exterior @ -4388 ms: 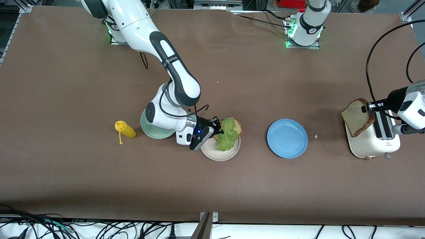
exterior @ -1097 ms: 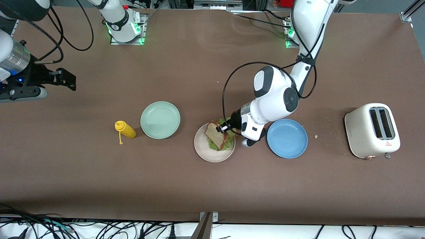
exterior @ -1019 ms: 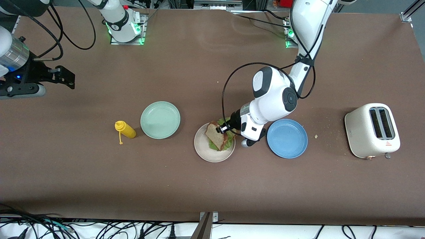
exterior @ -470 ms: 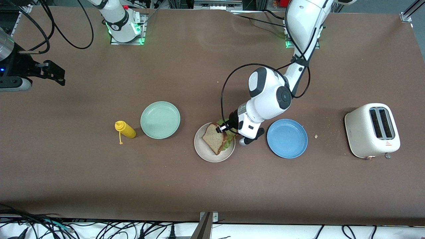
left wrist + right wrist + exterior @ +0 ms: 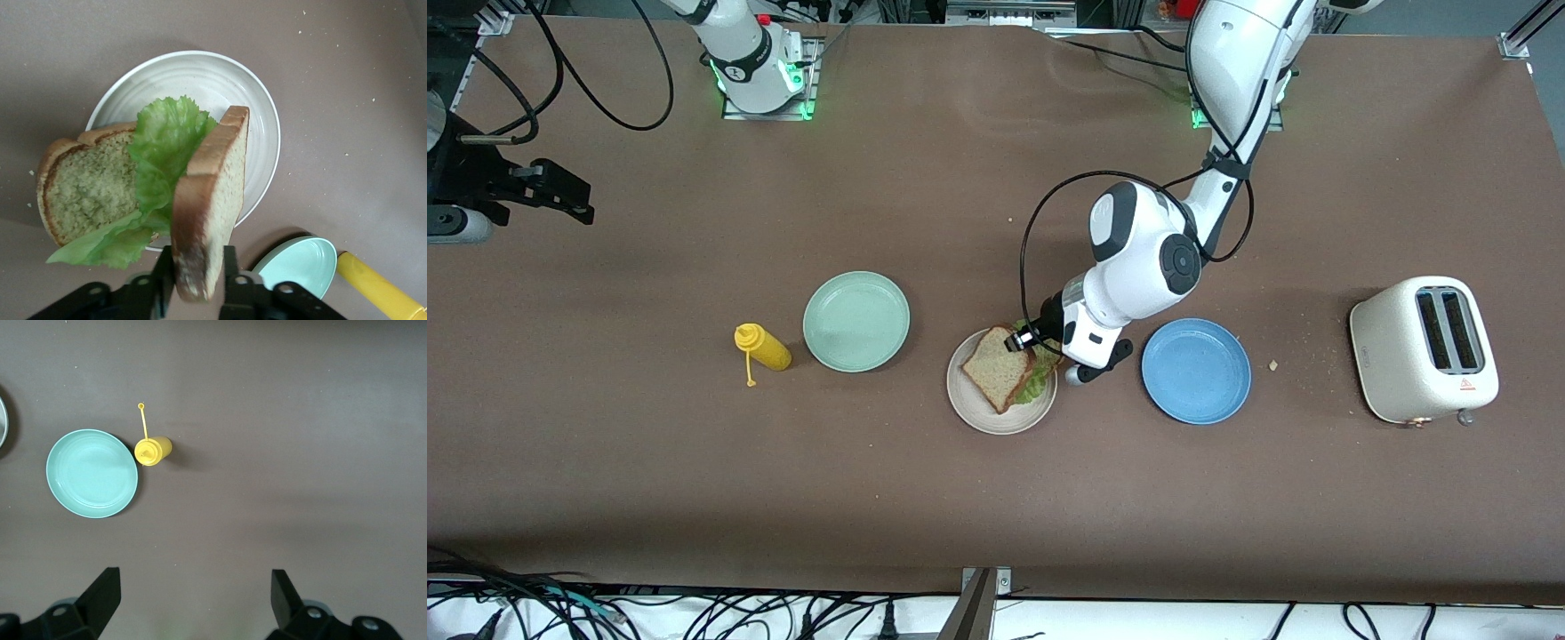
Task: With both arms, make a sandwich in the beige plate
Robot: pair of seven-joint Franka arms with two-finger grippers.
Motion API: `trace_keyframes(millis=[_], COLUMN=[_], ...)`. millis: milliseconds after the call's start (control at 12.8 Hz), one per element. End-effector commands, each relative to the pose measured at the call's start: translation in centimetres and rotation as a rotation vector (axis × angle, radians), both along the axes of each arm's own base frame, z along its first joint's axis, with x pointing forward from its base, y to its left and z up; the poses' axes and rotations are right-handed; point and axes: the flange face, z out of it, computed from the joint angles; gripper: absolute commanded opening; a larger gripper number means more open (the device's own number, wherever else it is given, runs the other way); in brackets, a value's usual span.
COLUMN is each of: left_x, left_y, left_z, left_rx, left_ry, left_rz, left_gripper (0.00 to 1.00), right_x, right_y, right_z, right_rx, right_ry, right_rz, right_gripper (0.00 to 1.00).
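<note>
The left tool (image 5: 198, 283), narrowly gripping the tan top bread slice (image 5: 210, 200) over the ruffled green lettuce (image 5: 163, 157) on the round beige plate (image 5: 263, 133), is best loosening gently while the right tool (image 5: 193, 593) is waiting wide open above the brown table (image 5: 694, 462).

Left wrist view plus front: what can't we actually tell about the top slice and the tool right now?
- Grip: in the left wrist view the left tool straddles the top bread slice; whether the pads still press it cannot be seen.
- Contact: the lettuce hides whether the slice's lower edge rests on the bottom slice.
- Front view: the arm covers part of the beige plate rim.
- Right tool: its wrist is cut off by the front view's edge.
</note>
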Motion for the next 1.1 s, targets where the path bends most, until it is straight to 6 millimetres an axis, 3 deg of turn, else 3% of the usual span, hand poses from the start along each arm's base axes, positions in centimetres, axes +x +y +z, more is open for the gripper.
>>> trace_keyframes(millis=[0, 78, 313, 470, 627, 784, 1019], left_x=[-0.7, -1.0, -2.4, -2.3, -1.6, -1.1, -0.1], left_y=[0.1, 0.3, 0.7, 1.8, 3.5, 5.6, 13.1], left_z=[-0.7, -1.3, -2.2, -1.4, 1.7, 6.4, 14.4], left_rx=[0.001, 0.007, 0.119, 0.134, 0.156, 0.235, 0.332], left_ry=[0.032, 0.059, 0.123, 0.16, 0.162, 0.107, 0.083], left_rz=[-0.035, -0.047, -0.196, -0.227, -0.257, -0.309, -0.314], left_gripper=[0.99, 0.99, 0.99, 0.99, 0.99, 0.99, 0.99], right_x=[0.7, 1.3, 1.4, 1.4, 1.2, 0.9, 1.1], right_y=[-0.5, -0.4, 0.4, 1.5, 1.9, 2.1, 2.5], right_z=[0.2, -0.7, 0.0, 0.0, 0.0, 0.2, -0.1], right_rx=[-0.012, -0.015, -0.033, -0.033, -0.034, -0.026, 0.001], right_ry=[-0.022, -0.016, -0.035, -0.036, -0.025, -0.02, -0.02], right_rz=[-0.012, -0.006, 0.013, 0.026, 0.036, 0.036, 0.038], right_gripper=[1.0, 1.0, 1.0, 1.0, 1.0, 1.0, 1.0])
